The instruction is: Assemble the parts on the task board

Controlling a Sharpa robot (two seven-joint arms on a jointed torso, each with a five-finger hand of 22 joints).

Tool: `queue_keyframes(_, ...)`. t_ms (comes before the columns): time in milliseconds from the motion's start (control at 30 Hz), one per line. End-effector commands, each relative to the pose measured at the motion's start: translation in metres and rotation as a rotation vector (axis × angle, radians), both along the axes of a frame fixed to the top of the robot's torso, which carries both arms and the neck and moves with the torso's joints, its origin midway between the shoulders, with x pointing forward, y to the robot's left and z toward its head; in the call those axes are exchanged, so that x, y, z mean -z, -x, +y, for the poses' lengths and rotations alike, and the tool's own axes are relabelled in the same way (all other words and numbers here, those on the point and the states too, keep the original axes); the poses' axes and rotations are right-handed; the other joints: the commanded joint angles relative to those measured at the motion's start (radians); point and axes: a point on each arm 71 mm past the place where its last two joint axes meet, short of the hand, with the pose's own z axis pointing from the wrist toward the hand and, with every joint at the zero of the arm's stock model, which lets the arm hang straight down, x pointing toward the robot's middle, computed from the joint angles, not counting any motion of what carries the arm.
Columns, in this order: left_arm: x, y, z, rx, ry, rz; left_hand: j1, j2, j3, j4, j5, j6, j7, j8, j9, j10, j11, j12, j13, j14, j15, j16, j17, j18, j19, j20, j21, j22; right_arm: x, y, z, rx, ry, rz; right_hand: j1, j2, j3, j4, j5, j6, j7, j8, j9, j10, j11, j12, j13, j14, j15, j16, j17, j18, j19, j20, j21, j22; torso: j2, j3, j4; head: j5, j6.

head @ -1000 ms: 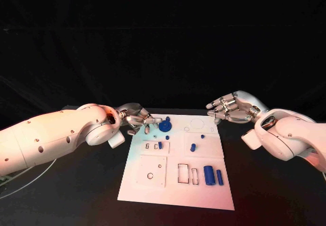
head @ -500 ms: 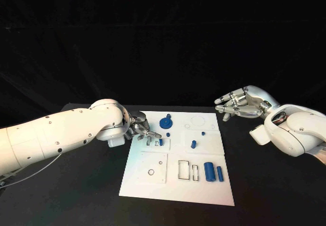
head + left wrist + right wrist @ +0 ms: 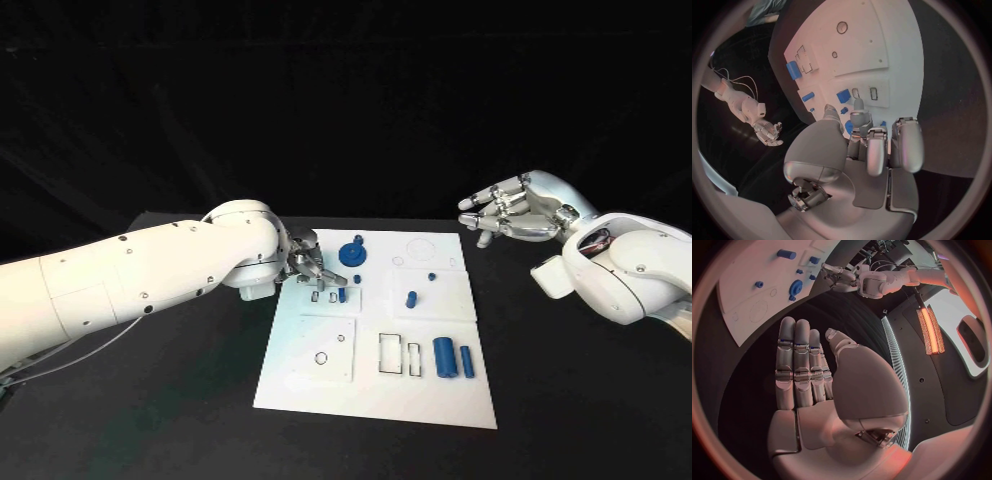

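Two hands we see: left hand [image 3: 306, 266] fingers apart over the task board's [image 3: 378, 400] upper left; right hand [image 3: 516, 212] spread, holding nothing.

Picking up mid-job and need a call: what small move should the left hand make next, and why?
Probably ease the left hand down onto the small blue part beside its fingertips and pinch it. The hand hovers over the task board's left edge holding nothing, while the right hand is raised, open, off the board.
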Motion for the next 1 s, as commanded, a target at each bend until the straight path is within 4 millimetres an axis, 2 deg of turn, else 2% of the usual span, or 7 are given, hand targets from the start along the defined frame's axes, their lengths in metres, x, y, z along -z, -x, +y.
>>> queue_keyframes(33,0.000,-0.002,-0.005,0.008,-0.037,0.003,-0.001,0.013,-0.004,-0.002,-0.004,-0.007,0.000,0.007,0.005,-0.001,-0.005,0.007,0.001,0.105,-0.008,0.002,0.263,-0.020,0.003,-0.001,0.004,0.001,-0.001,-0.001,0.000,0.011,0.013,-0.018,-0.011,0.001,-0.007,0.000,0.010,-0.007,-0.002,-0.003,0.001,-0.007,-0.001,0.006,0.004,-0.003,0.002,0.003,0.005,-0.004,0.003,0.004,0.000,-0.001,0.002,-0.0004,0.0022,-0.001,-0.003)
queue_keyframes(100,0.001,-0.004,-0.010,0.015,-0.044,0.010,0.013,0.018,0.011,-0.004,-0.004,-0.015,0.000,0.016,0.018,-0.004,-0.006,0.009,0.005,0.105,-0.008,0.002,0.263,-0.021,0.003,-0.001,0.007,0.004,-0.001,-0.001,0.000,0.011,0.015,-0.016,-0.010,0.002,-0.007,0.000,0.012,-0.007,-0.002,-0.004,0.001,-0.008,-0.001,0.007,0.005,-0.004,0.002,0.004,0.006,-0.004,0.003,0.004,0.000,-0.002,0.001,-0.0004,-0.0014,0.003,-0.005)
queue_keyframes(167,0.002,-0.005,-0.013,0.018,-0.047,0.013,0.025,0.011,0.038,-0.002,-0.002,-0.024,-0.001,0.026,0.032,-0.006,-0.005,0.012,0.009,0.105,-0.008,0.002,0.263,-0.021,0.002,-0.002,0.008,0.006,-0.001,-0.001,0.000,0.012,0.016,-0.014,-0.009,0.003,-0.008,-0.001,0.014,-0.008,-0.002,-0.004,0.001,-0.009,-0.001,0.007,0.007,-0.005,0.002,0.004,0.009,-0.004,0.003,0.004,-0.001,-0.002,0.002,-0.0002,-0.0032,0.005,-0.004)
queue_keyframes(367,0.003,-0.008,-0.019,0.023,-0.050,0.017,0.011,-0.014,0.083,0.000,-0.004,-0.038,-0.001,0.043,0.057,-0.008,-0.005,0.018,0.016,0.105,-0.008,0.002,0.263,-0.021,0.001,-0.001,0.011,0.011,-0.001,-0.001,0.000,0.016,0.023,-0.011,-0.009,0.005,-0.009,-0.002,0.019,-0.011,-0.001,-0.005,0.001,-0.013,0.000,0.007,0.012,-0.008,0.003,0.004,0.015,-0.004,0.002,0.005,-0.002,-0.004,0.002,-0.0002,-0.0016,0.001,-0.008)
queue_keyframes(467,0.004,-0.009,-0.020,0.025,-0.054,0.021,0.009,-0.015,0.087,0.000,-0.004,-0.039,-0.001,0.044,0.059,-0.009,-0.005,0.018,0.016,0.105,-0.008,0.002,0.263,-0.021,0.001,-0.001,0.011,0.011,-0.001,-0.002,0.000,0.018,0.028,-0.012,-0.008,0.006,-0.010,-0.003,0.023,-0.011,-0.001,-0.005,0.002,-0.014,0.000,0.008,0.014,-0.009,0.003,0.004,0.018,-0.004,0.002,0.005,-0.002,-0.004,0.001,0.0012,0.0002,0.001,-0.010)
queue_keyframes(633,0.005,-0.010,-0.021,0.032,-0.063,0.033,0.007,-0.017,0.112,-0.001,-0.003,-0.044,-0.001,0.051,0.070,-0.010,-0.005,0.019,0.019,0.105,-0.008,0.002,0.263,-0.022,0.001,0.000,0.014,0.015,0.000,-0.002,0.001,0.017,0.032,-0.014,-0.011,0.006,-0.012,-0.002,0.028,-0.012,0.000,-0.005,0.002,-0.017,0.001,0.008,0.019,-0.012,0.004,0.004,0.023,-0.004,0.001,0.006,-0.003,-0.005,0.003,-0.0004,-0.0017,0.001,-0.011)
queue_keyframes(1000,0.007,-0.013,-0.022,0.033,-0.074,0.052,0.014,-0.029,0.169,-0.001,-0.003,-0.054,-0.002,0.061,0.089,-0.011,-0.006,0.020,0.021,0.105,-0.009,0.002,0.263,-0.022,0.000,0.000,0.015,0.018,0.000,-0.003,0.001,0.019,0.033,-0.010,-0.012,0.007,-0.013,-0.001,0.031,-0.013,0.000,-0.005,0.002,-0.018,0.001,0.009,0.021,-0.013,0.004,0.003,0.026,-0.004,0.001,0.006,-0.004,-0.006,0.002,0.0003,-0.0010,-0.003,-0.015)
